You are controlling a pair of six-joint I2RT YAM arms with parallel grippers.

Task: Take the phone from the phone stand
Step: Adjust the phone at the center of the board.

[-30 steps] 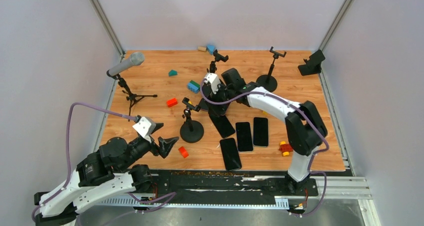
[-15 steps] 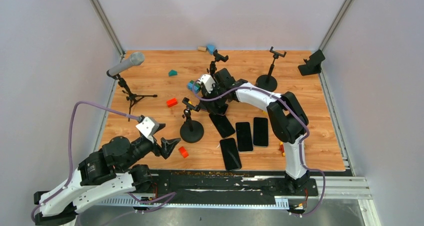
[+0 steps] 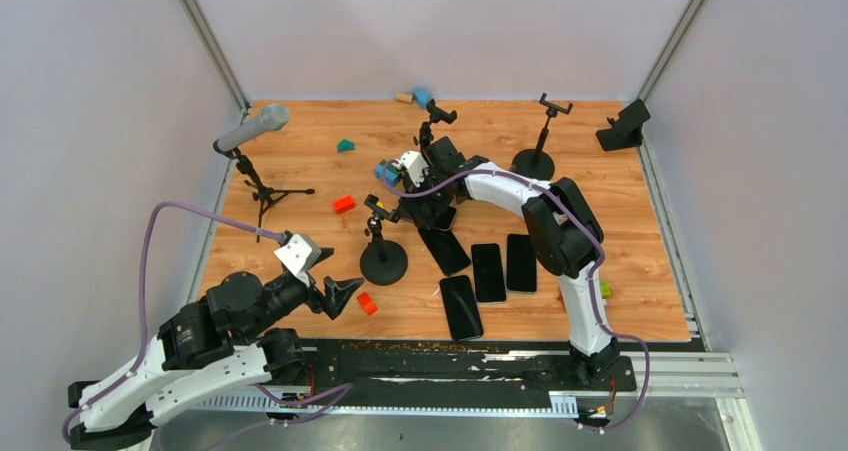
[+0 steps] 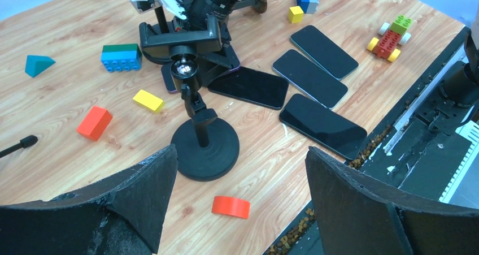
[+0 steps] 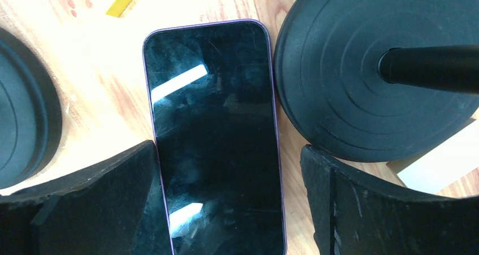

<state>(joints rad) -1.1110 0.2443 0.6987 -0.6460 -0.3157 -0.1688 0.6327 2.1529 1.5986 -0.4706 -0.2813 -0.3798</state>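
A dark phone with a purple edge (image 5: 214,153) lies flat on the wood between two round stand bases. My right gripper (image 5: 229,153) is open and straddles the phone's near end; the left finger (image 5: 101,204) overlaps its edge, and the right finger (image 5: 384,204) stands a little apart. In the top view this gripper (image 3: 425,206) is low at the table's centre. The front phone stand (image 3: 383,259) has an empty clamp (image 4: 181,40). My left gripper (image 3: 340,293) is open and empty, above a red block (image 4: 230,207).
Several black phones lie flat to the right of the front stand (image 3: 488,271), (image 3: 461,306). More stands are at the back (image 3: 540,159), with a black holder (image 3: 622,126) at the far right. A microphone on a tripod (image 3: 255,131) and scattered toy blocks (image 3: 343,204) are on the left.
My right arm has folded in and swung its gripper a little left and down over the purple-edged phone. My left gripper has edged slightly right.
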